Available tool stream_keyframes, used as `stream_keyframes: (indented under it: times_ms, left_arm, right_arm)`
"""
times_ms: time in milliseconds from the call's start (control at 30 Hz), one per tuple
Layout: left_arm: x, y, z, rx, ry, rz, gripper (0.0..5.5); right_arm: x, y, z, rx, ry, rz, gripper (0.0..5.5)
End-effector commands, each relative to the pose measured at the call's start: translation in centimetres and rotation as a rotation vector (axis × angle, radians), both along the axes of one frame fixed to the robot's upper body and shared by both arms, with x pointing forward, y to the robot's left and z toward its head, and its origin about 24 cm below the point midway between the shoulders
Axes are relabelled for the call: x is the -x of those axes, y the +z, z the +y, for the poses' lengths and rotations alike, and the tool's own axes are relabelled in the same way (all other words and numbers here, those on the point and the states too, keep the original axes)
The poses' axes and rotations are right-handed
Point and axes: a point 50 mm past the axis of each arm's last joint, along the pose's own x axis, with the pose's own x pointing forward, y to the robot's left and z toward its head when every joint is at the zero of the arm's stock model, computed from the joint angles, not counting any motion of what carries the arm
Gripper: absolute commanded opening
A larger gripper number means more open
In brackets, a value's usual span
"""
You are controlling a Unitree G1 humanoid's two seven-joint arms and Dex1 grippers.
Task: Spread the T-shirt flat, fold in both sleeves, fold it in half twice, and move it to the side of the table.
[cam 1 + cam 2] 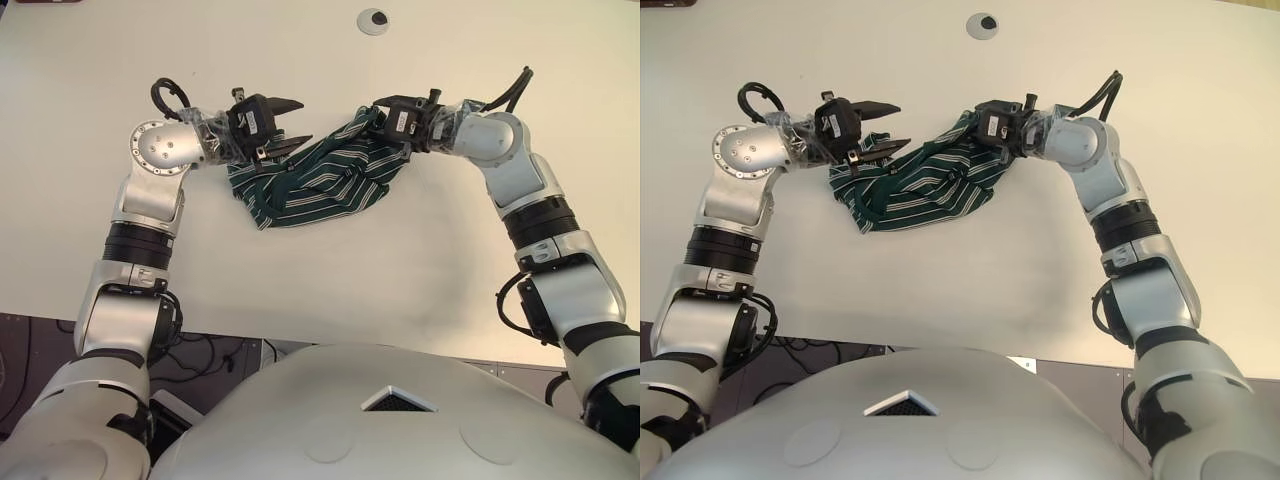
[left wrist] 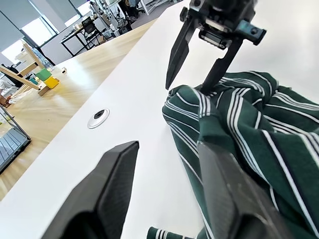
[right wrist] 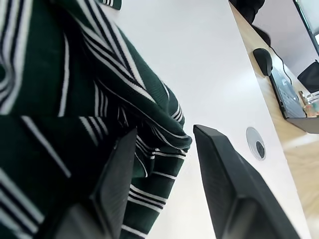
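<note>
White table — 1 crumpled green striped T-shirt, 1 round cable grommet farther back

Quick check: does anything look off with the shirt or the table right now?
The striped T-shirt lies bunched in a crumpled heap on the white table, not spread flat. The left gripper and right gripper sit open at its opposite ends. No tear or spill shows.

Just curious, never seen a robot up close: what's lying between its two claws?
A crumpled striped T-shirt lies on the table between the left gripper and right gripper, seen in both eye views.
</note>
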Motion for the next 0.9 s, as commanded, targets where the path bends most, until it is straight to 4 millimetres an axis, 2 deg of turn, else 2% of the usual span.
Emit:
stream_keyframes:
  times_ms: [33, 200, 367, 433, 500, 600, 667, 733, 833, 900]
  left_arm:
    - [0.0, 0.3, -0.1, 0.009, 0.006, -0.007, 2.13]
    - [-0.1, 0.4, -0.3, 0.022, 0.010, -0.005, 2.16]
    - [0.0, 0.3, -0.1, 0.018, 0.022, -0.003, 2.16]
    - [0.2, 0.4, 0.7, 0.030, 0.035, 0.017, 2.16]
    - [0.5, 0.7, 2.7, 0.022, 0.068, 0.044, 2.16]
    - [1.4, 1.8, 5.2, 0.037, 0.083, 0.093, 2.16]
    - [2.2, 2.7, 5.7, 0.069, 0.050, 0.127, 2.16]
    - [2.9, 3.4, 5.4, 0.079, 0.011, 0.155, 2.16]
    - [3.5, 3.8, 3.3, 0.086, -0.048, 0.190, 2.16]
    - [4.0, 3.3, 2.1, 0.074, -0.050, 0.210, 2.16]
  right_arm:
    - [-0.1, 0.0, 0.4, 0.069, 0.051, -0.045, 2.07]
    - [-0.3, -0.5, 0.4, 0.113, 0.062, -0.067, 1.31]
    - [-0.5, -0.4, 0.5, 0.110, 0.060, -0.083, 0.31]
    - [-0.8, -0.1, 0.5, 0.098, 0.039, -0.106, 0.02]
    - [-1.5, 0.6, 0.4, 0.051, -0.018, -0.134, 0.02]
    - [-2.6, 2.7, -0.2, -0.197, -0.202, -0.105, 0.02]
    - [-3.1, 3.8, -1.1, -0.357, -0.323, -0.042, 0.02]
    - [-3.8, 4.2, -2.7, -0.434, -0.472, 0.019, 0.02]
    - [-4.3, 4.0, -6.0, -0.423, -0.723, 0.043, 0.02]
    - [-4.3, 3.9, -6.9, -0.402, -0.813, 0.049, 0.02]
